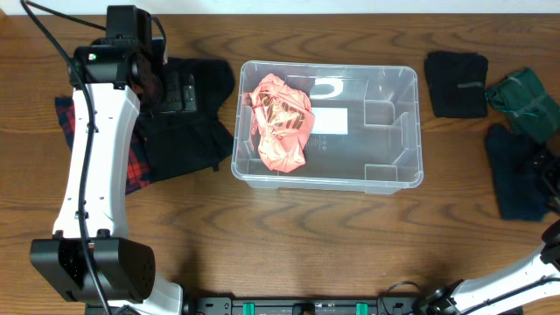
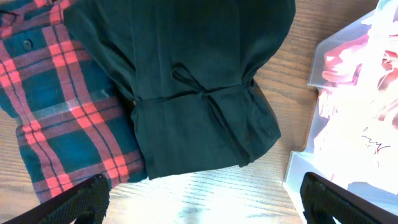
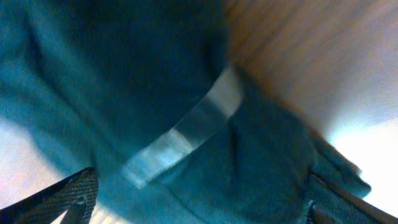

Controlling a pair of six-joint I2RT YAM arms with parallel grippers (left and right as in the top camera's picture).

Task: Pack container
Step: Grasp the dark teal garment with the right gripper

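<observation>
The clear container (image 1: 395, 140) stands mid-table with a crumpled pink garment (image 1: 280, 122) in its left half. In the left wrist view its white wall (image 2: 314, 62) is at the right, with the pink garment (image 2: 357, 68) behind it. My left gripper (image 2: 202, 202) is open and empty, above a black garment (image 2: 193, 93), left of the container. It also shows in the overhead view (image 1: 162, 83). My right gripper (image 3: 202, 199) is open, close over a dark teal garment (image 3: 155, 81) with a pale strip (image 3: 183, 137) on it.
A red and green plaid shirt (image 1: 136, 166) lies under the black garment (image 1: 188, 131) at the left. At the right lie a black garment (image 1: 457, 83), a dark green one (image 1: 525, 101) and a dark blue one (image 1: 521, 179). The right arm (image 1: 525, 271) comes in from the bottom right corner.
</observation>
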